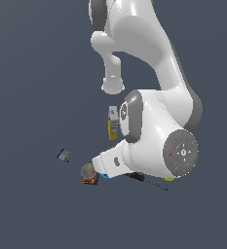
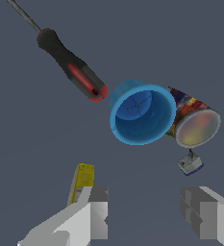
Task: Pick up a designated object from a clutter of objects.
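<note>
Your arm point(image 1: 154, 131) is bent over the clutter, wrist pointing down at the counter point(image 1: 32, 204), hiding most of the cup point(image 2: 142, 113) in the exterior view. Your fingers point(image 2: 96, 214) are spread wide and hold nothing. The cup stands open-side up, touching the can point(image 2: 195, 125), with the screwdriver point(image 2: 72, 67) just beside it. No counter edge shows.

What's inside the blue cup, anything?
The wrist view looks straight into the blue cup: only its bare blue floor shows, no object inside. The grey-topped can sits right beside it; whether they touch is unclear. In the exterior view the arm covers most of the cup.
</note>
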Controlling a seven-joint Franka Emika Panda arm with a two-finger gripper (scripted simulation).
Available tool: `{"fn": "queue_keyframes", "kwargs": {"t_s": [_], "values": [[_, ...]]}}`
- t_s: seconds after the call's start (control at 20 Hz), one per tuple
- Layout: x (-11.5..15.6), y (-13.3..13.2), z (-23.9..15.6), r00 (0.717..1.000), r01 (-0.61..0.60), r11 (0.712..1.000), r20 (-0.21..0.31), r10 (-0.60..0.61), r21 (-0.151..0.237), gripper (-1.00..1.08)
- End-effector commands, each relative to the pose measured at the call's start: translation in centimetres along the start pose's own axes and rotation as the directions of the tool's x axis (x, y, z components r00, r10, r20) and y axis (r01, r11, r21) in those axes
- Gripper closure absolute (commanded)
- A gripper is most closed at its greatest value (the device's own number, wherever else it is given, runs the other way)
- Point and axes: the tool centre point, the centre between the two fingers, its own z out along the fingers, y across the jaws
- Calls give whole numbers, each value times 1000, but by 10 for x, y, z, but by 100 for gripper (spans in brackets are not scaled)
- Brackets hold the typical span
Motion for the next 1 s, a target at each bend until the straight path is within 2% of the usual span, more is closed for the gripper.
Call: {"fn": "queue_keyframes", "kwargs": {"t_s": [0.0,0.25,0.5,0.95], "values": [[10,-2,13,999,29,999,45,-29,-13,-20],[27,-8,38,989,81,996,130,-77,-33,-20],[37,-13,57,975,118,992,192,-108,-44,-20],[45,-18,75,960,149,988,246,-132,-51,-20]]}}
